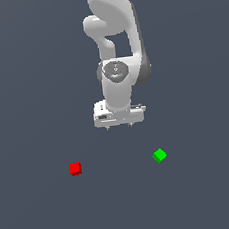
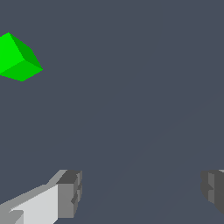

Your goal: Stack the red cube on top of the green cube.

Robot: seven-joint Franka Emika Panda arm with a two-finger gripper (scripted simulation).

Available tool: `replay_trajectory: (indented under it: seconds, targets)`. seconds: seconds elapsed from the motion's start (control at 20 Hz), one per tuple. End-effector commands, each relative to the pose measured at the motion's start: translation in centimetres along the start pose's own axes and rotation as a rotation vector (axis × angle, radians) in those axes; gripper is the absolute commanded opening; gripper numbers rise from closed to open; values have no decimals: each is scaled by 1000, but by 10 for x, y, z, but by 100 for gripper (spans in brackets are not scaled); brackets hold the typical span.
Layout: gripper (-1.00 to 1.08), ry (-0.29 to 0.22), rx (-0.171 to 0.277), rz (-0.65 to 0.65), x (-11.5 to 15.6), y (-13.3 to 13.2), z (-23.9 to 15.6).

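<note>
The red cube (image 1: 75,168) rests on the dark grey floor toward the exterior view's left. Toward that view's right, at about the same depth, lies the green cube (image 1: 160,155), turned at an angle. My gripper (image 1: 119,127) hangs above and behind the gap between them, touching neither. Its fingers point down and stand wide apart with nothing between them. In the wrist view the gripper (image 2: 142,192) is open, the green cube (image 2: 17,59) sits at the frame's edge, and the red cube is out of view.
A flat dark grey floor (image 1: 29,96) spreads all around the two cubes. The white arm (image 1: 114,46) rises behind them in the middle of the exterior view.
</note>
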State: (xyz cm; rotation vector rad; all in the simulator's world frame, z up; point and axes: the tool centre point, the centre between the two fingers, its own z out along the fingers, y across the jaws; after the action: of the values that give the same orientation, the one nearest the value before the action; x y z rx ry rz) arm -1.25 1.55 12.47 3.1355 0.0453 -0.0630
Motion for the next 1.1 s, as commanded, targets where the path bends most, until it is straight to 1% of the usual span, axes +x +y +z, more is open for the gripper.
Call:
replay_trajectory:
  seconds: [0.0,0.2,0.45,0.7,1.05]
  targets:
    - [100,0,0,0,0,0,0]
    - [100,1,0,-3,2,4,1]
    - [100,4,0,-15,10,22,5]
    - [100,9,-1,-36,24,53,13]
    - [100,19,0,-73,51,105,25]
